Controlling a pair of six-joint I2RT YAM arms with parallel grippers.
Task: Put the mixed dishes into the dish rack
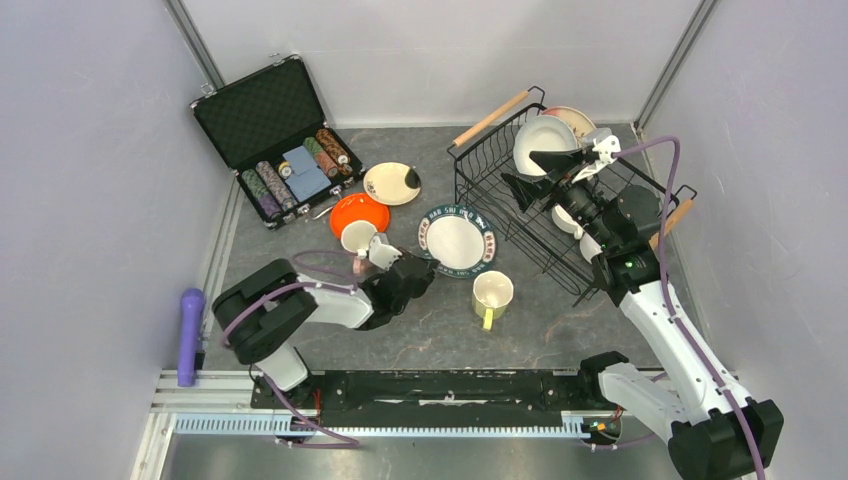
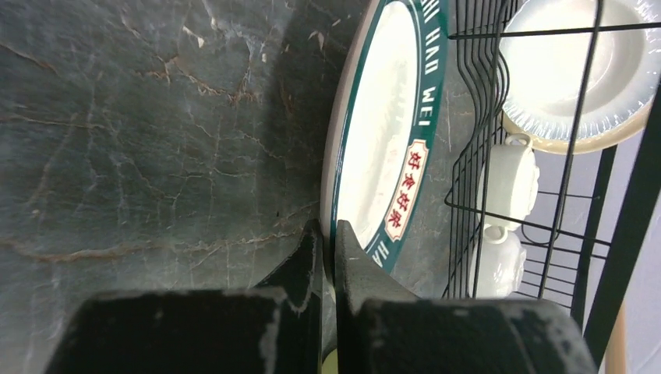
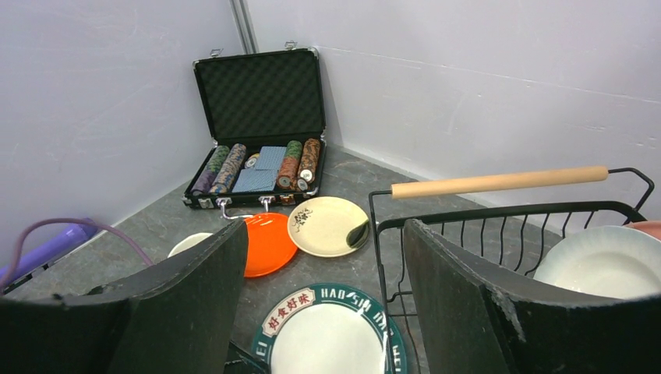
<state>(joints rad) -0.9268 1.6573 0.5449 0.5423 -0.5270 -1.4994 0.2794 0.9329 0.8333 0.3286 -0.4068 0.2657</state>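
Observation:
The teal-rimmed plate (image 1: 457, 241) lies on the table left of the dish rack (image 1: 480, 195). My left gripper (image 1: 418, 274) is shut on its left rim; in the left wrist view the fingers (image 2: 355, 261) pinch the rim of this plate (image 2: 382, 140). My right gripper (image 1: 530, 172) is open and empty above the rack's left side, in front of a white plate (image 1: 543, 143) standing in the rack. A pink-cream plate (image 1: 577, 118) stands behind that plate. White mugs (image 2: 510, 179) sit in the rack. In the right wrist view the right gripper (image 3: 326, 230) is wide open.
A yellow-green mug (image 1: 492, 295) stands near the plate's front. An orange plate (image 1: 362, 210) with a white bowl (image 1: 357, 237), and a cream spotted plate (image 1: 391, 183), lie further left. An open black case (image 1: 275, 140) with chips stands at the back left. A purple handle (image 1: 190, 335) lies at the left edge.

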